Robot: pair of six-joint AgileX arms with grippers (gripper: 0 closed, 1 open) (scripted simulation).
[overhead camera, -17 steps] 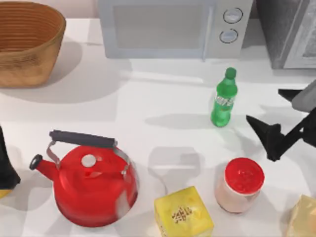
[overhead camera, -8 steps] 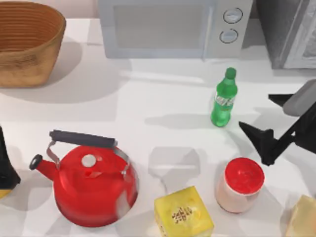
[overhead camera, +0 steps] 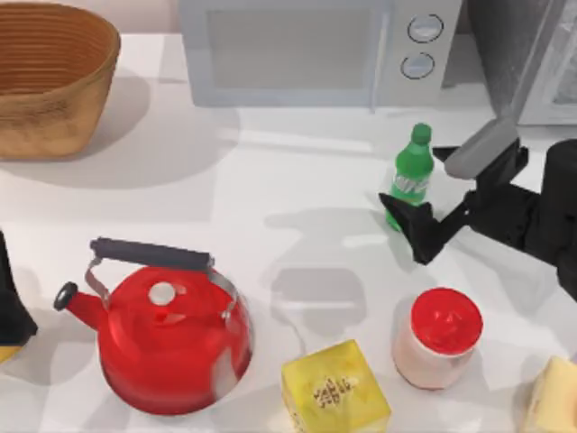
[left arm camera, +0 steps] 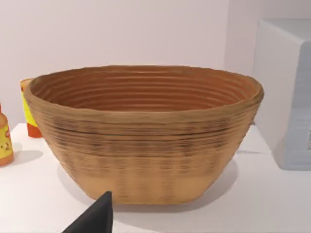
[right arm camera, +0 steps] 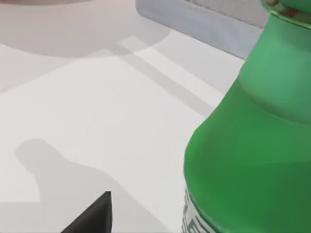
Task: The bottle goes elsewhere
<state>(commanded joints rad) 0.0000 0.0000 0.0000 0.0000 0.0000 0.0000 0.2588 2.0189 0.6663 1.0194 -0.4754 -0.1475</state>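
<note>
The bottle is slim and green with a green cap and a pale label band, and it stands upright in front of the microwave. My right gripper is open and reaches in from the right at the bottle's waist. Its near finger crosses the bottle's base, and the far finger stays behind and to the right of the bottle. Up close in the right wrist view, the bottle's green shoulder looms beside one dark fingertip. My left gripper is parked at the table's left edge.
A microwave lines the back. A wicker basket sits at the back left, also seen as the basket. A red kettle, a yellow box and a pinkish red-lidded jar stand along the front.
My right gripper has swung left and toward the back, from beside the jar up to the bottle. The bottle has not moved, and neither has the left arm.
</note>
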